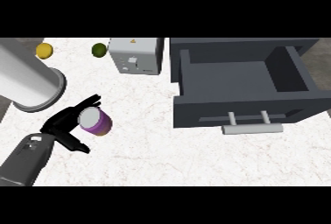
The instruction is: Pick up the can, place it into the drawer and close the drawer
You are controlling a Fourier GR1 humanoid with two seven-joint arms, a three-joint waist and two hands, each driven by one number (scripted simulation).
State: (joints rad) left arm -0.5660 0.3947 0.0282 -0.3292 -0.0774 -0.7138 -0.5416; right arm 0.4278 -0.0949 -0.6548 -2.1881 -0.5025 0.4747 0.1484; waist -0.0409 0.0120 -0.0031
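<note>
While the left robot hand (65, 124) curls round the purple can (95, 121) | step: pick-up | next: lift, carry toward open drawer (241, 77) at two o'clock.

Bare counter (149, 144) lies open between the can (96, 120) and the open drawer (242, 78), seemingly unobstructed.

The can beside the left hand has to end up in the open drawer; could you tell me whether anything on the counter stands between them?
Nothing visible does. The purple can sits at the left hand, and bare counter lies between it and the open drawer. The toaster stands further back, off that path.
</note>
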